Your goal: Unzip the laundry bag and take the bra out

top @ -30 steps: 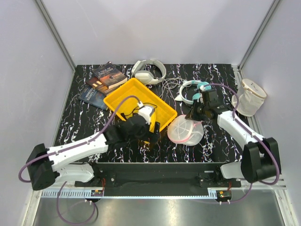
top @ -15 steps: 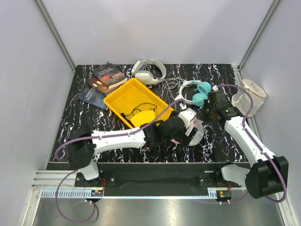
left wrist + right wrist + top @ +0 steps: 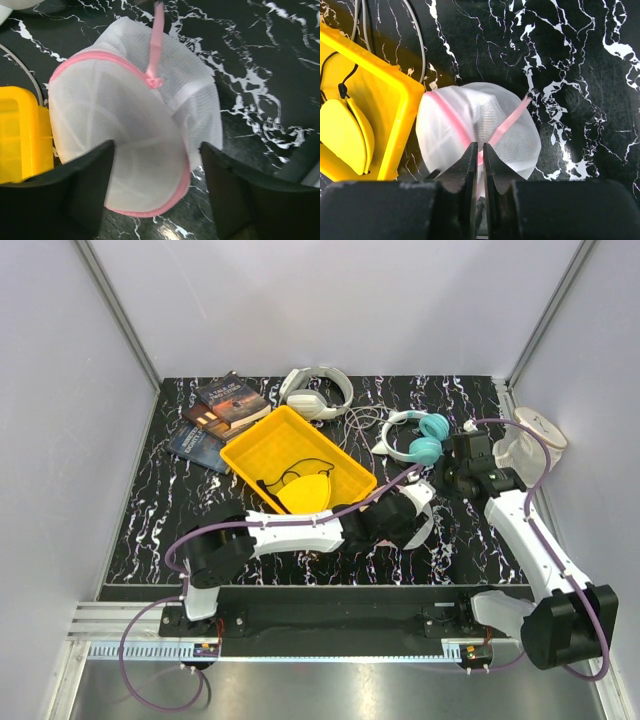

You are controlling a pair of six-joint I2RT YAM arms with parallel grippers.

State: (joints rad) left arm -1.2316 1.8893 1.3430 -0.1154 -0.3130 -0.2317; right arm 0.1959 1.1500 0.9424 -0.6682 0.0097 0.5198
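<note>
- Black marble table (image 3: 180, 510): it looks slick, so a light bag squeezed off-centre could skate away.
- Yellow tray (image 3: 262, 436): it sits just left of the bag, and a shoved bag could jam against its wall.
- Laundry bag (image 3: 120, 135): it lies on the table, right of centre and towards the near edge. The pink rim ring seems tipped rather than flat. Being round, it has no real long axis. No navy bra shows through the mesh.
- Left gripper (image 3: 156, 150): the fingers are spread over the bag and grasp nothing. Closing here could crumple the dome.
- Right gripper (image 3: 480, 150): the fingers are almost together. I cannot tell whether they pinch anything.
- Pink strap (image 3: 156, 45): it runs straight from the rim towards the far right, its far end free of the right gripper's fingers. If it slips free, the bag loses its anchor.
</note>
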